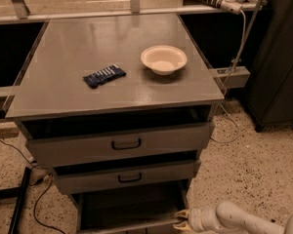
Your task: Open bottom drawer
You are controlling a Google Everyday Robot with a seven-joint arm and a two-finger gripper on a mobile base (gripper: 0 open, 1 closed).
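The grey cabinet (112, 89) has three drawers. The bottom drawer (132, 204) stands pulled out at the lower edge of the camera view, so I look down into its bare inside. Its front and handle are cut off by the edge of the view. My gripper (180, 220) is at the drawer's front right corner, right against the front edge. The white arm (229, 218) reaches in from the lower right.
The top drawer (122, 145) and middle drawer (129, 177) stand slightly out, each with a black handle. A white bowl (163, 59) and a dark blue packet (104, 75) lie on the cabinet top. Cables (39, 199) run on the floor at left. A dark cabinet (278, 57) stands at right.
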